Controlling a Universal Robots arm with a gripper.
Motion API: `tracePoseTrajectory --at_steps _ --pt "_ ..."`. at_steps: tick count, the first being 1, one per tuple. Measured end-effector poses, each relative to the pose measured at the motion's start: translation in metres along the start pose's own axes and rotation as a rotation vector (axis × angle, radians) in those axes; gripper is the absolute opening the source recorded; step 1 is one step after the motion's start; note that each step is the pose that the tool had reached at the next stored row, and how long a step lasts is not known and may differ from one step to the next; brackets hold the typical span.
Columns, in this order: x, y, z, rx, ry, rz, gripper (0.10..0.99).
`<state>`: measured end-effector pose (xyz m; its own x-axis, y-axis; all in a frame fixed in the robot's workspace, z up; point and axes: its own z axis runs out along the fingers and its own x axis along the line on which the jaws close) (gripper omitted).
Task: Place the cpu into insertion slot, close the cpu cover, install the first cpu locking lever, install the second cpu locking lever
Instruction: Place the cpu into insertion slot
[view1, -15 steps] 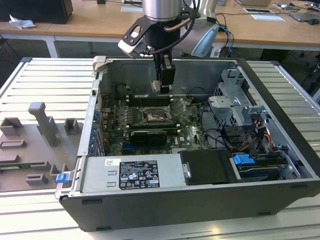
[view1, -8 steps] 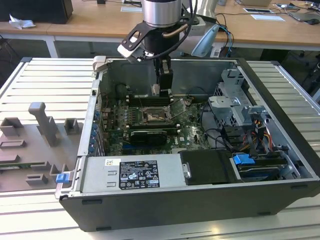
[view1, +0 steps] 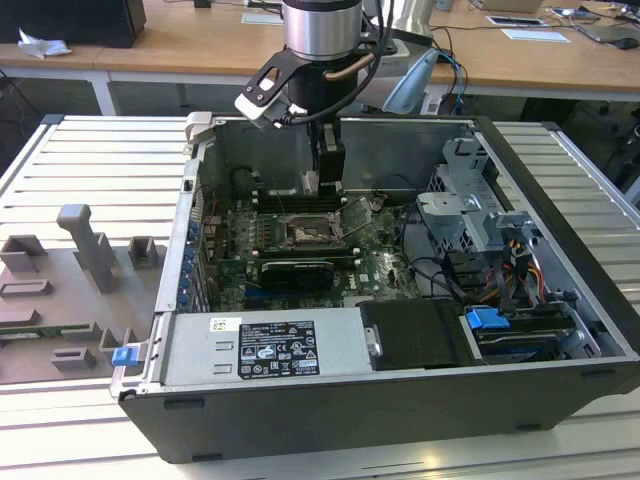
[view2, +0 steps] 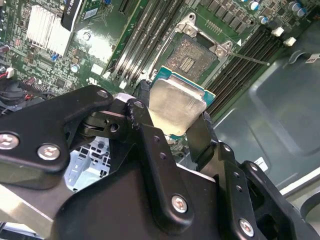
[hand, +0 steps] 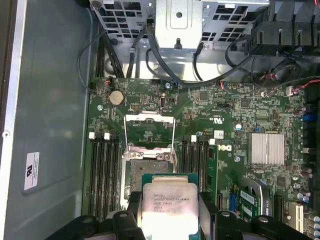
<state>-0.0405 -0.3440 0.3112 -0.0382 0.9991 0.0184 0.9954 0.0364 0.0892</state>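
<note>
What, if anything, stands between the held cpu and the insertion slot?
Nothing visible does. The end effector holds the cpu above the insertion slot, whose dark centre lies bare. The cpu cover is swung open, off the slot.

The cpu (view2: 176, 107) is pale silver-grey on top with a green border, the gripper (view2: 172, 114) matt black with silver screw heads, the circuit board (hand: 225, 107) green, the insertion slot (view2: 192, 55) dark and finely dotted within a silver rim, the memory slots (hand: 105, 170) black, and the heat sink (hand: 267, 148) silver with fine parallel ribs.
</note>
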Motion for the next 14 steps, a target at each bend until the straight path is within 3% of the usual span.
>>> tracePoseTrajectory --at_steps 14 --pt "-0.0003 -0.0016 0.0173 0.000 0.0001 0.000 0.537"
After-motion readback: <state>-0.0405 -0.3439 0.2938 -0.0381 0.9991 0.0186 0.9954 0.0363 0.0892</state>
